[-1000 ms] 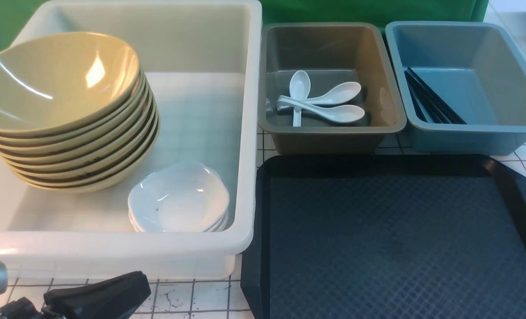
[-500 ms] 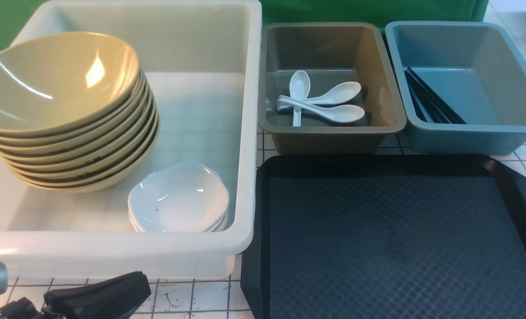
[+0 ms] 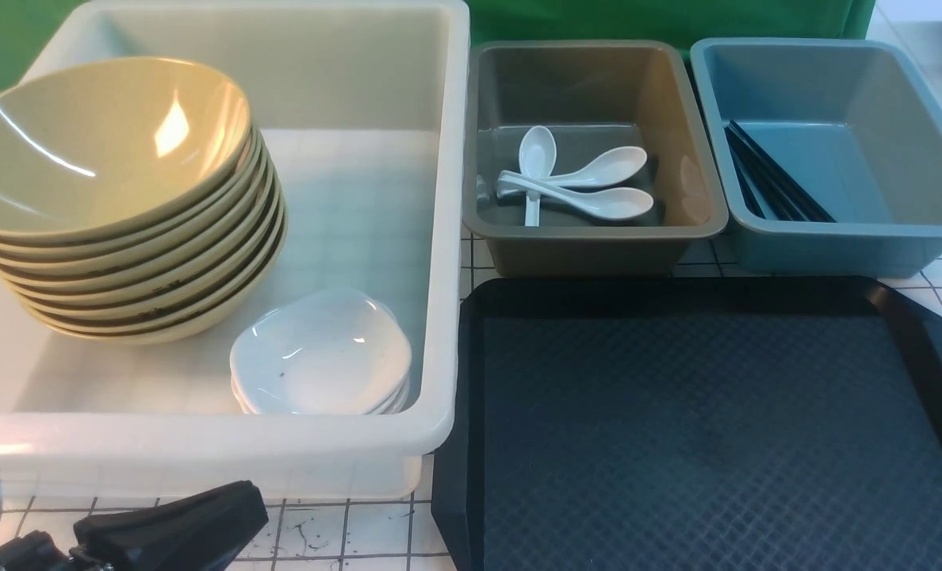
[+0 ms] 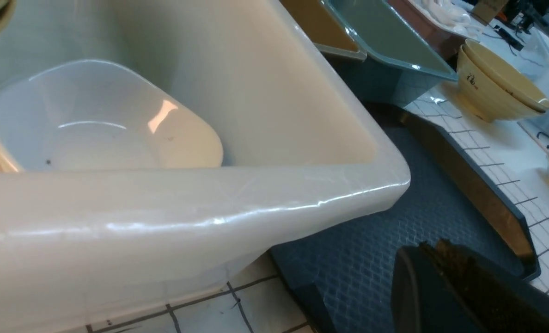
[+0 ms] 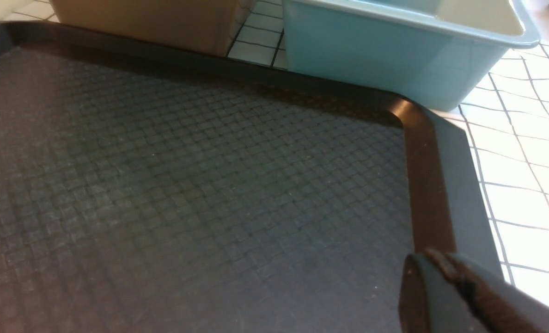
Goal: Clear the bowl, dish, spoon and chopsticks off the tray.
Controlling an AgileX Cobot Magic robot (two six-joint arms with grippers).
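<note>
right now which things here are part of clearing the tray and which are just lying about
Part of the job:
- tray, nothing on it
- bowls, stacked in the white tub
- small white dishes, same tub
- spoons in the grey bin
- chopsticks in the blue bin

Lying about:
- two bowls off to the side
- green backdrop

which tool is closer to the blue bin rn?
Right. The right tool hovers near the tray's right edge, short of the blue bin. The left tool sits at the white tub near wall, across the tray.
</note>
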